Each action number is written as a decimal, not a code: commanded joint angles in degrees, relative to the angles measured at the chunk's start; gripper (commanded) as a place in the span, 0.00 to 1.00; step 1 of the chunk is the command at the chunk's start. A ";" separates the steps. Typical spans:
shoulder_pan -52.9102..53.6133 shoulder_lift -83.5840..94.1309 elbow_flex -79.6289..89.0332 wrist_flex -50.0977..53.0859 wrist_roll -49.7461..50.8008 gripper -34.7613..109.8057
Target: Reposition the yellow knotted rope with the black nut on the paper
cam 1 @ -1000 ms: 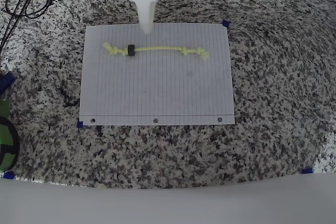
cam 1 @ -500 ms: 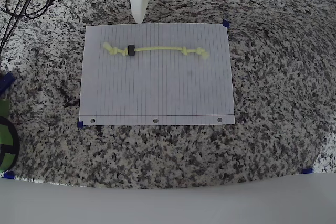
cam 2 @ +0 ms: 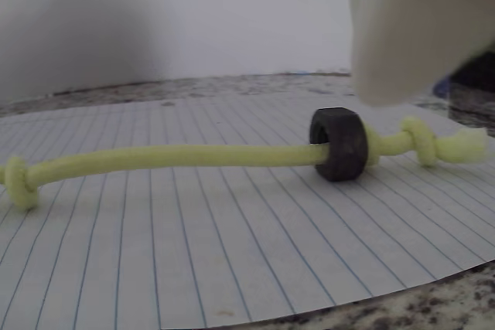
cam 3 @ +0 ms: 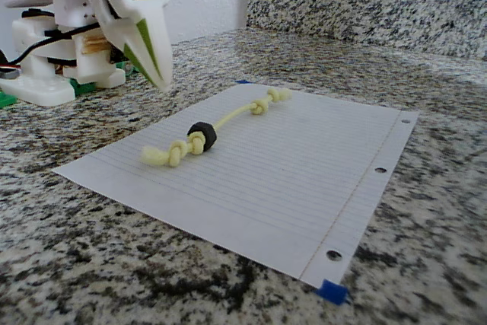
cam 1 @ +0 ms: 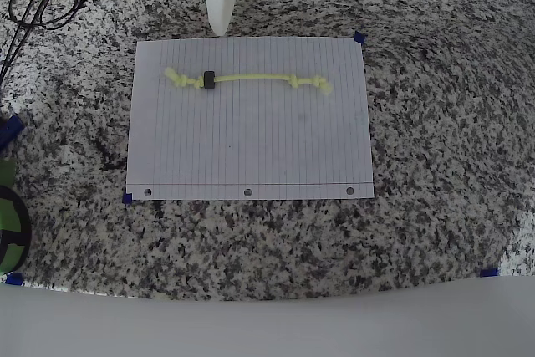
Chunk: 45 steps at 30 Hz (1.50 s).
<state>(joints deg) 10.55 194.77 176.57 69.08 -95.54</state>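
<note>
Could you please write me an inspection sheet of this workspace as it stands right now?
Surface: speckled granite counter.
Job's things: yellow knotted rope lies straight on the paper; black nut threaded near one end knot.
Clutter: blue tape markers at paper corners; green object at the left edge.
Grippers: gripper off the paper, holding nothing, shut.
Cables: black cables, top left.
Surroundings: white wall, granite backsplash.

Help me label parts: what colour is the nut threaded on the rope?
Black, matte; the nut shows best in the wrist view, on the yellow knotted rope.
</note>
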 commanded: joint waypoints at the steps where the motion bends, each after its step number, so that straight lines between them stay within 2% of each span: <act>1: 0.35 0.44 0.26 0.44 1.58 0.24; 19: -0.70 0.53 3.87 0.79 9.05 0.24; 45: -1.41 0.53 3.87 0.79 9.40 0.28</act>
<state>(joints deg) 9.40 194.94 180.35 69.87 -86.66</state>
